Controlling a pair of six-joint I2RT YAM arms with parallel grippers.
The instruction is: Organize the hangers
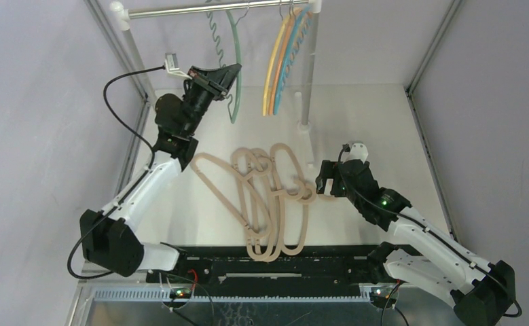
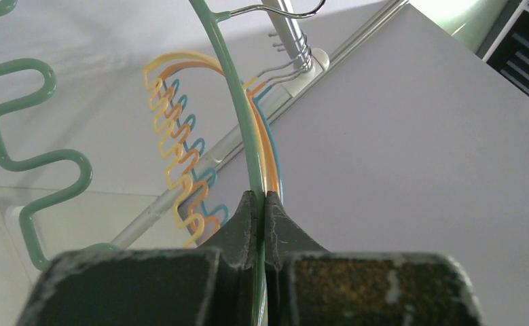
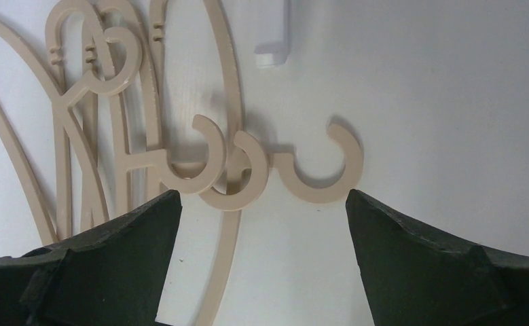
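Observation:
A green hanger (image 1: 234, 75) hangs by its hook from the silver rail (image 1: 200, 9). My left gripper (image 1: 231, 76) is shut on its curved arm (image 2: 238, 102), raised near the rail. Yellow, orange and blue hangers (image 1: 283, 58) hang further right on the rail and show in the left wrist view (image 2: 180, 156). Several beige hangers (image 1: 268, 200) lie in a heap on the table. My right gripper (image 1: 324, 185) is open and empty, just right of their hooks (image 3: 319, 166).
The rail stands on white posts, one at the back left (image 1: 134, 51) and one beside the beige heap (image 1: 309, 75); its foot shows in the right wrist view (image 3: 272, 34). Grey walls and metal frame bars enclose the table (image 1: 384, 129).

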